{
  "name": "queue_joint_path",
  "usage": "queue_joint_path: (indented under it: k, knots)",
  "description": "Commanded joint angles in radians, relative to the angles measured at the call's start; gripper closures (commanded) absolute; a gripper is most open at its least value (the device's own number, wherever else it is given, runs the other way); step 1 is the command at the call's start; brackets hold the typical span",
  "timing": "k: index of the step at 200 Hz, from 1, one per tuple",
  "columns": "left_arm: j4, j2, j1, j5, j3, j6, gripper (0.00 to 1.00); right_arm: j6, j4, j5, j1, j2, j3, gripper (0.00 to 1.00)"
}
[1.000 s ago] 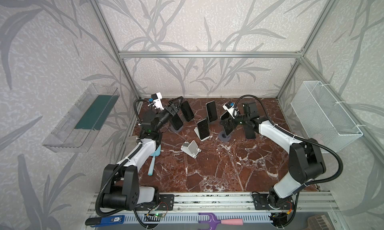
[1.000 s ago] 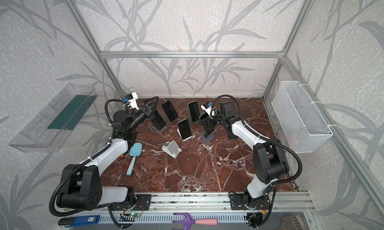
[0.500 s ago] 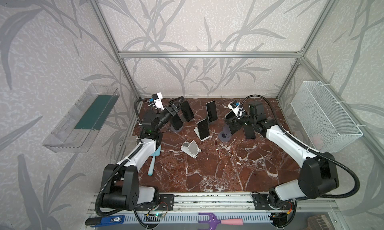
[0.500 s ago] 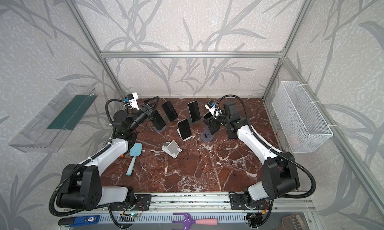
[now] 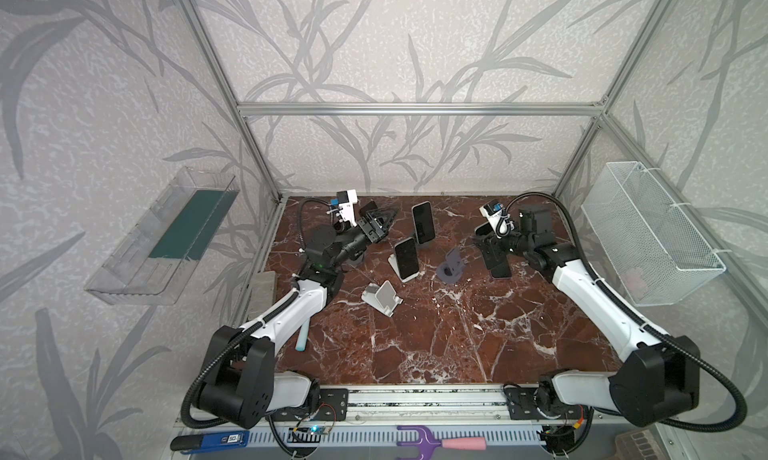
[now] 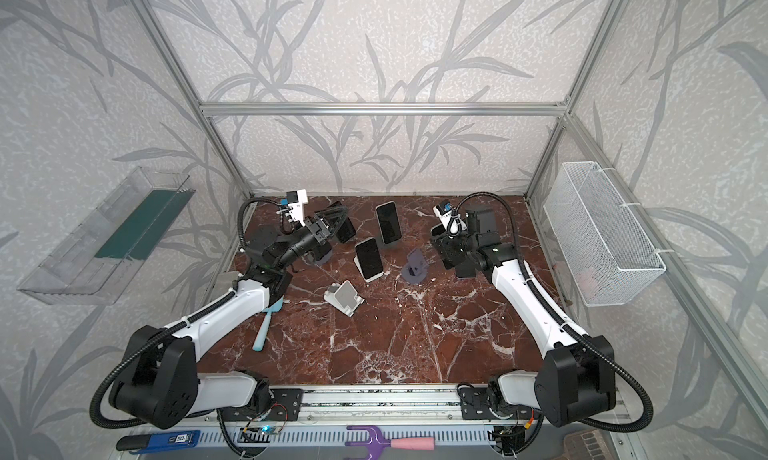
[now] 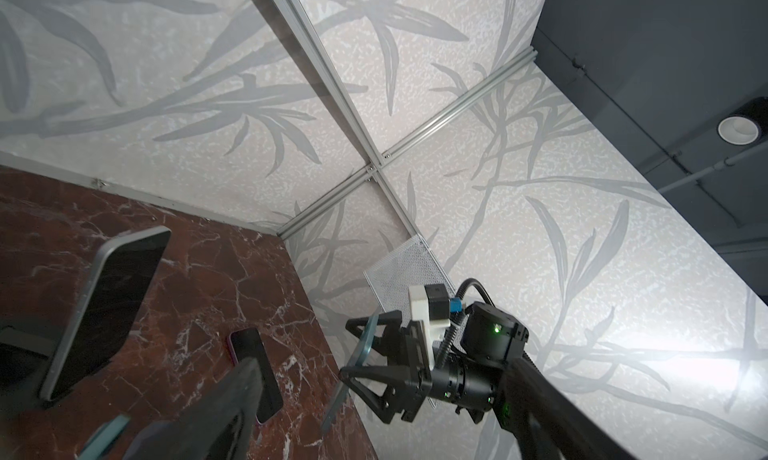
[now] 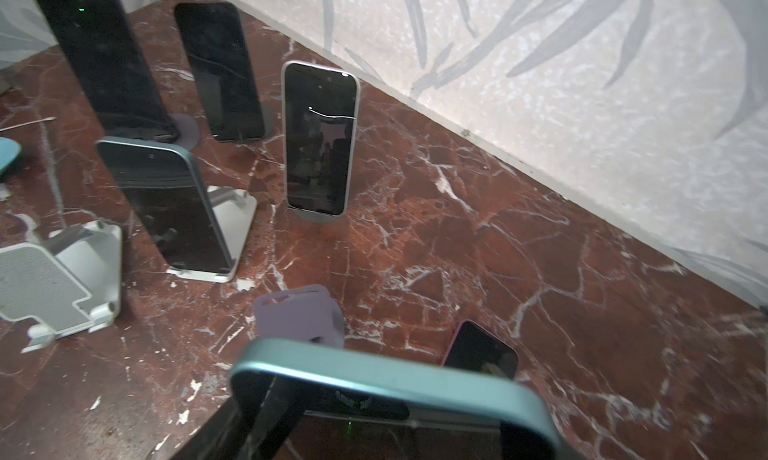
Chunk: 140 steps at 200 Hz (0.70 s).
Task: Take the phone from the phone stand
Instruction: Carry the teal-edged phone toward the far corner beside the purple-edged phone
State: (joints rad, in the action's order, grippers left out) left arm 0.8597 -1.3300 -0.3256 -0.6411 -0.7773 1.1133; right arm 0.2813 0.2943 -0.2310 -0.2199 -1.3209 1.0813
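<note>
My right gripper is shut on the teal-edged phone, holding it up off the table at the back right. The left wrist view shows the phone edge-on between the jaws. To the left of it the purple phone stand stands empty on the marble, also seen in the right wrist view. My left gripper is open at the back left, next to a black phone on its stand. Both of its fingers show in its wrist view, with nothing held.
A pink phone lies flat just below my right gripper. A teal phone on a white stand and a silver phone stand mid-table. An empty white stand and a blue spatula lie nearer. A wire basket hangs right.
My right gripper has carried the teal-edged phone up and to the right, off the purple stand, which now stands bare. The left arm has moved to the right.
</note>
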Motion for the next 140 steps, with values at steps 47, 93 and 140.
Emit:
queue_joint_path:
  k: [47,93,140]
  knots:
    - [-0.018,0.034,-0.064,-0.021,-0.014,-0.041,0.08,-0.008,0.004,0.162,0.114,-0.03,0.033,0.29]
    - [-0.019,0.041,-0.064,-0.022,-0.014,-0.043,0.08,-0.016,0.012,0.181,0.196,-0.154,0.094,0.29]
    - [-0.018,0.028,-0.064,-0.024,-0.013,-0.043,0.08,-0.002,-0.039,0.157,0.244,-0.262,0.097,0.28]
